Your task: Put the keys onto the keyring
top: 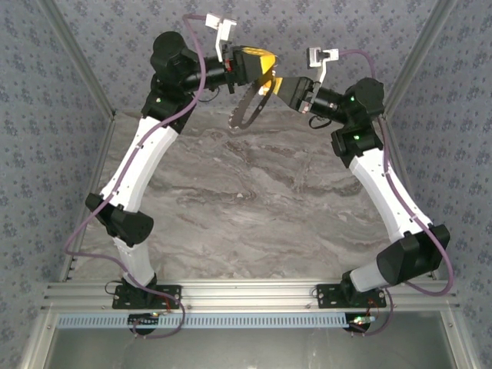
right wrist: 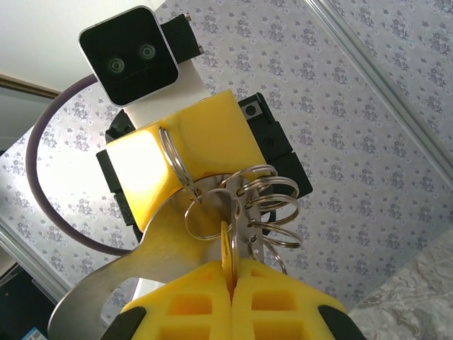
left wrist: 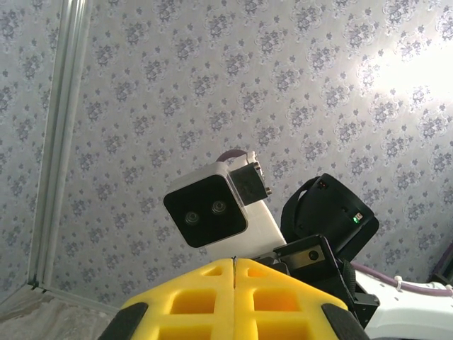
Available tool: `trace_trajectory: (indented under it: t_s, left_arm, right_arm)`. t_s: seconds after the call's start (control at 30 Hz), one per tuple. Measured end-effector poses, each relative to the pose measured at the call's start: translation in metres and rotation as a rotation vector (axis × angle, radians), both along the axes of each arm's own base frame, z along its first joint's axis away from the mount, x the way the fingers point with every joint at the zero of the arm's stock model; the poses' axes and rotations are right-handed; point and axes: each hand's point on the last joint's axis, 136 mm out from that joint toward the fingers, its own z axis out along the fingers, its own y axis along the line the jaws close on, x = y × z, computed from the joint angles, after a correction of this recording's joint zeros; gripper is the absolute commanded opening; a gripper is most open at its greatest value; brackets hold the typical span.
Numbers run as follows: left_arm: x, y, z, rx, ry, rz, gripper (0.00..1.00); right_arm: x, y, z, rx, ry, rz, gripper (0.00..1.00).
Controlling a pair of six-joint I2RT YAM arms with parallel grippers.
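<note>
Arms lean in from both sides over the grey marble tabletop (top: 254,200), and their ends meet high up near the back wall, almost tip to tip. From that meeting point the keyring (top: 247,104), a grey loop with a notched edge, hangs slantwise down and to the left in the air, well clear of the stone.

The right hand (right wrist: 230,283) has its two yellow fingers pressed together. The key (right wrist: 227,248), a thin yellow-orange piece seen edge-on, is clamped upright in the seam between them. Its upper end reaches into a bunch of silver rings (right wrist: 272,205) just in front of the fingertips, several coils overlapping one another. Whether the key has passed through any of them cannot be told.

The left hand (left wrist: 234,283) faces the right one. In its own wrist view its yellow fingers are closed, with only a hairline between them. In the right wrist view a wire ring (right wrist: 172,152) comes out of that seam, nipped between the two yellow blocks, and curves down to join the bunch. A flat metal band (right wrist: 99,297) sweeps from the lower left of that view up towards the rings, passing just below the left hand.

Each wrist carries a white camera box that the other view sees head-on: the right camera (left wrist: 212,212) and the left camera (right wrist: 127,57). Patterned wallpaper (left wrist: 212,85) covers the walls behind.
</note>
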Motion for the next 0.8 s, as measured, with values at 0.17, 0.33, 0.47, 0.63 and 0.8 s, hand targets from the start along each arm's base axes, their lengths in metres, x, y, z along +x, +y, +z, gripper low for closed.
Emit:
trace_trajectory:
  t_s: [0.17,0.33,0.47,0.63,0.8]
  left_arm:
    - [0.002,0.001,-0.002,-0.008,0.006,0.016,0.0]
    - [0.006,0.001,-0.008,-0.011,0.022,0.031,0.0]
    - [0.007,-0.001,-0.012,-0.016,0.04,0.023,0.0]
    - [0.011,-0.002,-0.013,-0.044,0.073,0.017,0.0]
    - [0.014,-0.001,-0.01,-0.1,0.105,0.008,0.0]
  right_arm:
    - [0.002,0.001,-0.002,-0.007,0.0,-0.007,0.0]
    - [0.006,0.0,-0.007,-0.023,0.015,-0.024,0.25]
    - [0.006,-0.007,-0.015,-0.045,0.022,-0.049,0.43]
    - [0.007,-0.046,-0.009,-0.058,0.019,-0.148,0.46]
    - [-0.005,-0.074,0.011,-0.047,-0.039,-0.229,0.47]
